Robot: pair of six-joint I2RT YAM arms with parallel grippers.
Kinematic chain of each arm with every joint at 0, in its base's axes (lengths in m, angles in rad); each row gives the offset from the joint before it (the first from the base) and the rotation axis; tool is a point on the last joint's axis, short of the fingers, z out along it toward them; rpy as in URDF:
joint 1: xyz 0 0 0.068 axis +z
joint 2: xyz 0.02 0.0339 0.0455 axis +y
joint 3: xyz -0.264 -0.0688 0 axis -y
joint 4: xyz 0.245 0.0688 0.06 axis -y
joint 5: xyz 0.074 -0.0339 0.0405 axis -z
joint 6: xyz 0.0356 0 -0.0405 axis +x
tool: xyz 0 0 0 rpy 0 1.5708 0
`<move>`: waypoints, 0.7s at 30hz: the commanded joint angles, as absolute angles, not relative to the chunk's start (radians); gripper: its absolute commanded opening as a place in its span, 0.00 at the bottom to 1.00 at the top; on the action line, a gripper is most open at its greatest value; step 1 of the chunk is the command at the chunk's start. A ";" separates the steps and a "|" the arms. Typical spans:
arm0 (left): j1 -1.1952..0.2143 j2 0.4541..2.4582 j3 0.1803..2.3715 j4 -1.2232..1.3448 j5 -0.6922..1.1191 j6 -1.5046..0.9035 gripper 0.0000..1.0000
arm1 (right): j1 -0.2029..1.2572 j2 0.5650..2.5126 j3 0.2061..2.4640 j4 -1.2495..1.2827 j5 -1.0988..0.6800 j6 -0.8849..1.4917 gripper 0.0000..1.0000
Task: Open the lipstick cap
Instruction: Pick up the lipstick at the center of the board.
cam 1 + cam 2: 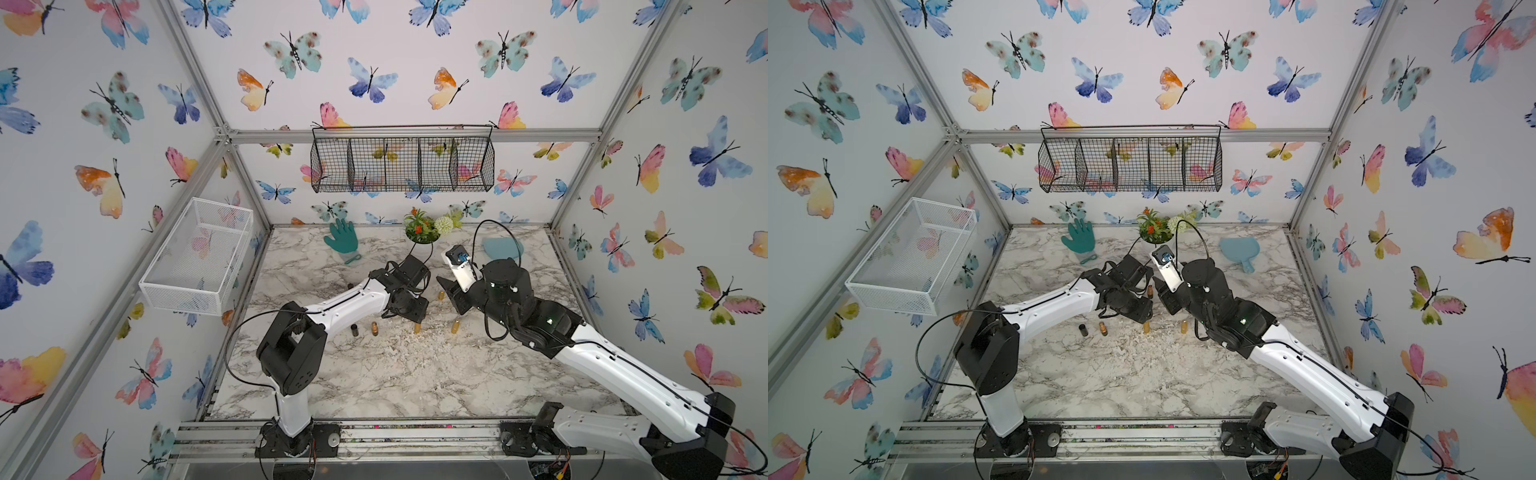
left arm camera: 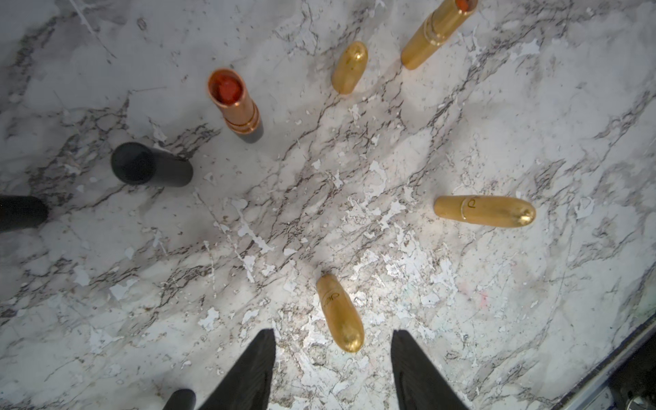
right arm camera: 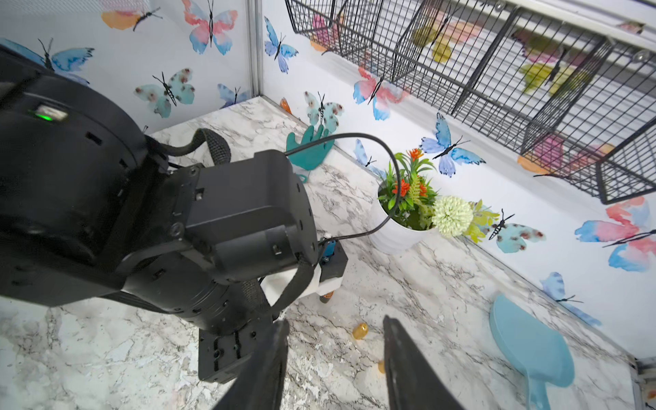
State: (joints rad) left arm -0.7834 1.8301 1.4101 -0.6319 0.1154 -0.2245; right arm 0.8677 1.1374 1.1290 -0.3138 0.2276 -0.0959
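Observation:
Several lipstick pieces stand on the marble table (image 2: 106, 319). A gold bullet-shaped piece (image 2: 340, 312) stands just past my left gripper (image 2: 333, 333), which is open and holds nothing. Whether that piece is a cap or a whole lipstick I cannot tell. A closed gold lipstick (image 2: 484, 211) shows a seam. An open gold lipstick (image 2: 436, 33) and a gold cap (image 2: 349, 67) stand farther off. An open copper lipstick (image 2: 235, 104) has a black cap (image 2: 151, 164) beside it. My right gripper (image 3: 335, 326) is open and empty, close to the left gripper (image 1: 409, 309) in a top view.
A green glove (image 1: 341, 241), a potted plant (image 1: 422, 228) and a blue paddle-shaped dish (image 1: 503, 249) lie along the back. A white mesh basket (image 1: 199, 257) hangs on the left wall and a black wire basket (image 1: 401, 162) on the back wall.

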 commanded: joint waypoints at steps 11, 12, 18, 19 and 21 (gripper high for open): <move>-0.821 1.941 1.461 -0.678 0.073 -0.196 0.45 | 0.870 1.122 1.080 -0.296 0.262 -0.076 0.46; -0.824 1.946 1.465 -0.681 0.071 -0.195 0.44 | 0.870 1.122 1.077 -0.292 0.262 -0.075 0.46; -0.832 1.965 1.483 -0.699 0.065 -0.190 0.36 | 0.870 1.127 1.072 -0.288 0.261 -0.071 0.46; -0.832 1.967 1.483 -0.701 0.065 -0.190 0.36 | 0.870 1.129 1.071 -0.286 0.259 -0.071 0.46; -0.833 1.968 1.489 -0.714 0.063 -0.190 0.35 | 0.870 1.132 1.071 -0.281 0.257 -0.069 0.47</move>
